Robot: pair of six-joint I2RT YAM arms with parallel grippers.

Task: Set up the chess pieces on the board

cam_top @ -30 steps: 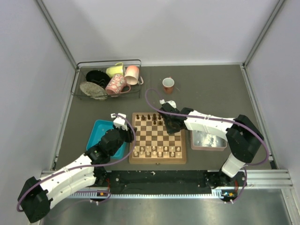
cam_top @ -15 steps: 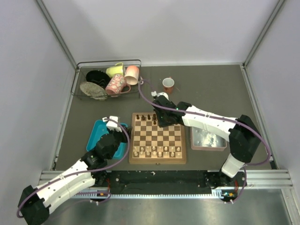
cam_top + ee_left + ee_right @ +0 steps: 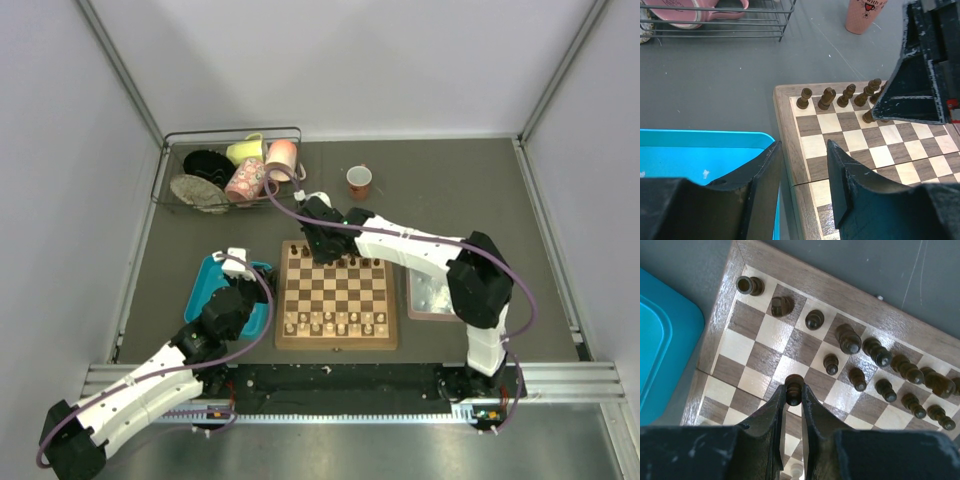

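The board (image 3: 281,300) lies mid-table. Dark chess pieces (image 3: 345,262) stand along its far rows. My right gripper (image 3: 322,245) hangs over the far left part of the board. In the right wrist view it (image 3: 793,392) is shut on a dark pawn (image 3: 794,388), held above the squares. A rook (image 3: 750,285), a knight (image 3: 781,305) and a bishop (image 3: 814,319) stand in the back row. My left gripper (image 3: 803,147) is open and empty over the blue tray's right edge, just left of the board.
A wire rack (image 3: 230,170) with mugs and plates stands far left. A pink cup (image 3: 359,180) is behind the board. A grey tray (image 3: 432,298) lies right of it and the blue tray (image 3: 208,290) left. Pale chessmen (image 3: 335,322) fill the near rows.
My right gripper has moved left along the far side of the board with the pawn in it. The left arm has drawn back a little toward the near left.
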